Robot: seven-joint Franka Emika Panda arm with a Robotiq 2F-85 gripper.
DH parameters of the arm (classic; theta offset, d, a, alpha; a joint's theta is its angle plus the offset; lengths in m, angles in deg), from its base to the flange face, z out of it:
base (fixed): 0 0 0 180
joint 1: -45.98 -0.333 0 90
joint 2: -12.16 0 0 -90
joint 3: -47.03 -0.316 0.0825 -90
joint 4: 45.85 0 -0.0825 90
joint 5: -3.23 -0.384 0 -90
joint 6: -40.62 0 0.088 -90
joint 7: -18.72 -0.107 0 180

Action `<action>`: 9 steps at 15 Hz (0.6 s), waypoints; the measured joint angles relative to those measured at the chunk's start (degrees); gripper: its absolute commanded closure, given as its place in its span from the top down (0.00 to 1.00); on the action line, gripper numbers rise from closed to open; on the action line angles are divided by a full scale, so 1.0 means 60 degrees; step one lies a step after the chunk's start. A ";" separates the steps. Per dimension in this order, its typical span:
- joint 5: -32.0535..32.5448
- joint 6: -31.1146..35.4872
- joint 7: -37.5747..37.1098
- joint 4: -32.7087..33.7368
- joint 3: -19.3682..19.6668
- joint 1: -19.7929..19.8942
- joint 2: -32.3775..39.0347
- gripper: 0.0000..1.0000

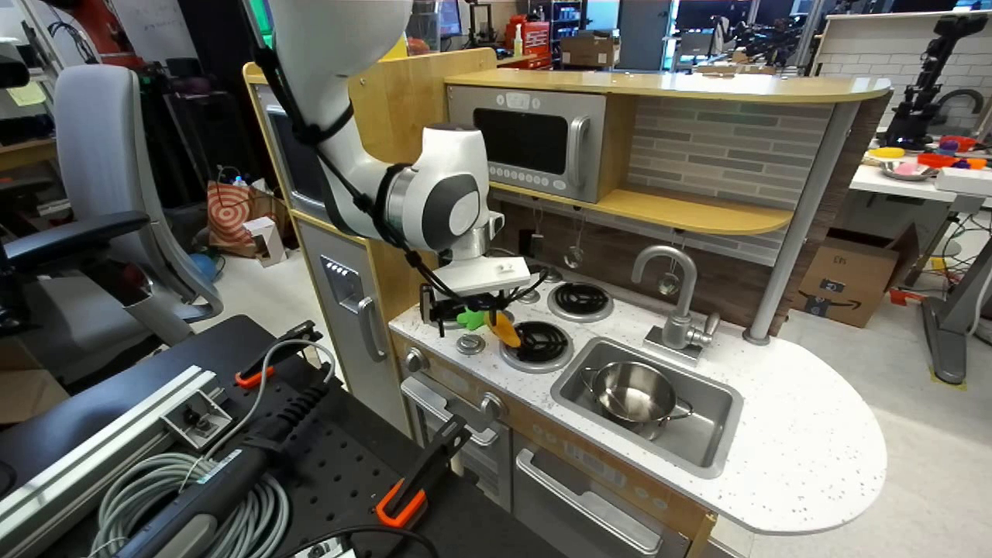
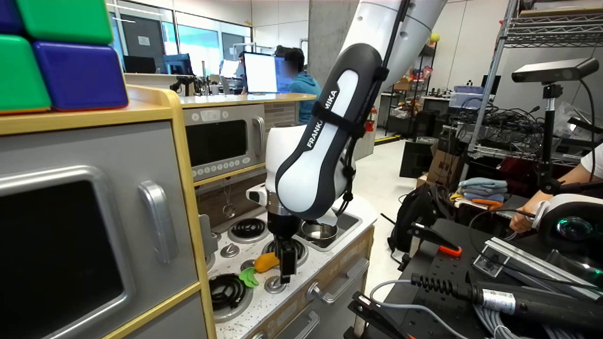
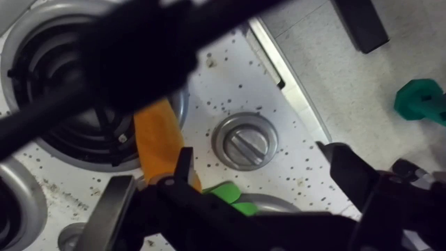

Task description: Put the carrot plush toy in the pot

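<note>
The carrot plush toy (image 1: 505,330) lies on the white stovetop, its orange body reaching onto a black burner and its green leaves near another burner. It also shows in an exterior view (image 2: 266,262) and in the wrist view (image 3: 158,139), partly hidden by the gripper. The silver pot (image 1: 635,391) stands in the grey sink basin; it also shows in an exterior view (image 2: 320,231) and is out of the wrist view. My gripper (image 3: 255,149) is open and low over the stove. One finger overlaps the carrot; the other is over the counter's front edge. Nothing is between the fingers.
A stove knob (image 3: 245,141) lies below the jaws. The sink (image 1: 701,425) has a tall faucet (image 1: 678,298) behind it. A shelf with a microwave (image 1: 535,143) overhangs the back of the stove. A tall grey cabinet (image 2: 160,263) stands beside the stove.
</note>
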 measured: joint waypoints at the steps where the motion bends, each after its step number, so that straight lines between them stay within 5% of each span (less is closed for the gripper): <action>1: 0.0000 0.0420 -0.0221 0.0159 0.0049 -0.0073 0.0159 1.00; 7: 0.0390 0.1446 -0.1377 0.0965 0.0722 -0.0567 0.0739 1.00; 8: 0.0419 0.1432 -0.1544 0.1095 0.0811 -0.0618 0.0830 0.75; 9: 0.0462 0.1401 -0.1716 0.1250 0.0894 -0.0661 0.0951 0.74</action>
